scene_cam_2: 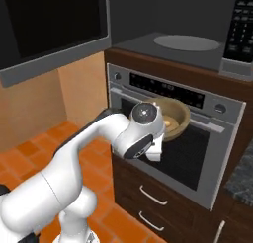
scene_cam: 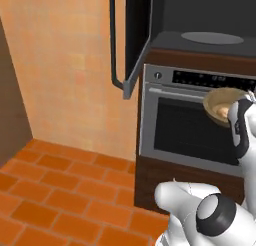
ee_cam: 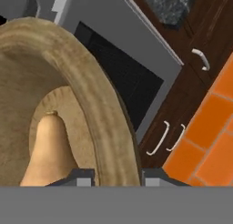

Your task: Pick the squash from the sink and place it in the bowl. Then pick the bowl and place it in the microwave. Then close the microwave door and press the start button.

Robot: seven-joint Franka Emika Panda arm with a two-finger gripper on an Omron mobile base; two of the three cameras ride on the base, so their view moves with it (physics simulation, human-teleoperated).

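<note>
Now pincer [ee_cam: 113, 176] astride bowl [ee_cam: 98, 100] rim, squash [ee_cam: 50, 150] inside

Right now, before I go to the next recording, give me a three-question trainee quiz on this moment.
1. True or false: the squash lies inside the bowl.
2. The bowl, clamped at its rim by the pincer, is in front of: A) the sink, B) the oven, C) the floor tiles alone.
3. Fill in: the microwave door stands ____.

Key: 1 true. 2 B; it is held up before the oven's window, below the microwave cavity. 3 open, swung out to the left.
</note>
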